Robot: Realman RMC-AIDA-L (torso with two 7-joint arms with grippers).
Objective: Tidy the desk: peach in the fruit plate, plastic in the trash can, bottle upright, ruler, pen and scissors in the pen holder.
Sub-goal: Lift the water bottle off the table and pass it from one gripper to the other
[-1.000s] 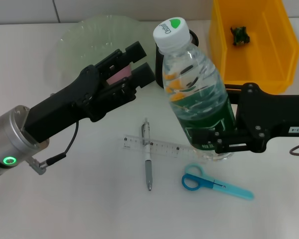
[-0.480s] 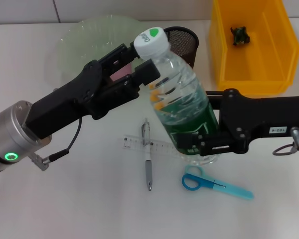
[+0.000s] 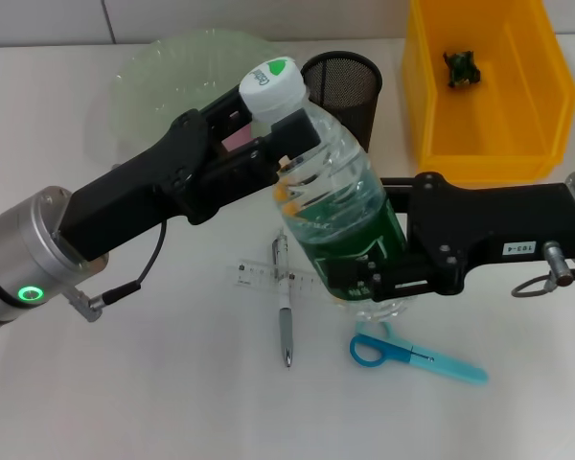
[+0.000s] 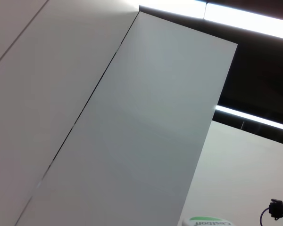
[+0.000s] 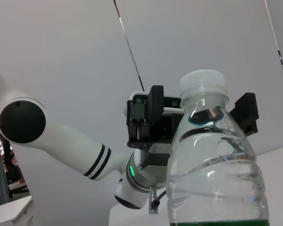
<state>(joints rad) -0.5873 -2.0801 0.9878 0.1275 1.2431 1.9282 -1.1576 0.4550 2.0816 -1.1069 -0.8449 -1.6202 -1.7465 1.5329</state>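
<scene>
Clear water bottle (image 3: 333, 216), white cap, green label, tilted just in front of the pen holder (image 3: 342, 86), right gripper (image 3: 388, 285) clamped on its base, left gripper (image 3: 268, 134) spread around its neck.

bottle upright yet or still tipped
Not set down upright yet: the bottle leans, cap toward the left gripper, whose fingers flank the neck, while the right gripper clamps its green-labelled base.
</scene>
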